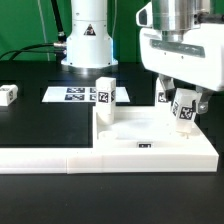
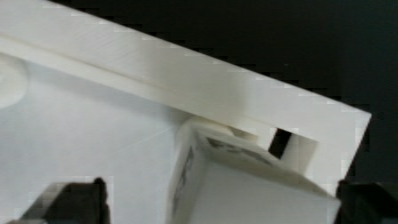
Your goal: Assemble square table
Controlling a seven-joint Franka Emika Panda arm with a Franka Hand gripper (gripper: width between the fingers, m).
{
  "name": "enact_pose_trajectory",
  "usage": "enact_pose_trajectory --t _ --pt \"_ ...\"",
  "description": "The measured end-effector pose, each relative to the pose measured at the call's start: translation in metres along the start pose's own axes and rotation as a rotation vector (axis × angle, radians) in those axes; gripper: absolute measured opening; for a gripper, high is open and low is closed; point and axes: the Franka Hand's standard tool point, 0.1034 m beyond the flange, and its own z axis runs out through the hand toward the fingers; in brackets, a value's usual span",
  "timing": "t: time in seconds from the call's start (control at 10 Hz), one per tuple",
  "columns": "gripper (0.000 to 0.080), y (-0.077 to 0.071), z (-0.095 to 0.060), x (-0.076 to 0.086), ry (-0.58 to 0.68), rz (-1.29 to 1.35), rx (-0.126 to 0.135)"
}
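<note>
The white square tabletop (image 1: pixel 150 130) lies flat in the corner of the low L-shaped wall (image 1: pixel 40 157). My gripper (image 1: pixel 184 104) hangs over the tabletop's near corner on the exterior view's right. It is open around a white tagged leg (image 1: pixel 183 110), which is tilted over the tabletop. In the wrist view the leg (image 2: pixel 258 185) sits between the dark fingertips (image 2: pixel 71 203) of the gripper (image 2: pixel 217 205), over the tabletop (image 2: pixel 89 130). A second leg (image 1: pixel 105 93) stands upright at the tabletop's far corner on the exterior view's left.
A third leg (image 1: pixel 8 95) lies on the black table at the exterior view's far left. The marker board (image 1: pixel 72 95) lies behind the tabletop, before the robot base (image 1: pixel 88 40). A tagged piece (image 1: pixel 161 97) shows just behind the gripper. A raised white strip (image 2: pixel 196 75) crosses the wrist view.
</note>
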Motion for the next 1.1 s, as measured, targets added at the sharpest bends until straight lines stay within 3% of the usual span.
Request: enact_pose_trajectory --t 0.5,0.8,1.1 --pt "0.0649 0.0004 0.0007 0.0005 0.001 -0.418 -0.001" --pt "0.0649 0.0005 -0.0016 0.0000 0.022 -0.787 -0.053" --pt "0.0649 0.0003 -0.0018 0.0003 0.033 -1.050 -0.076"
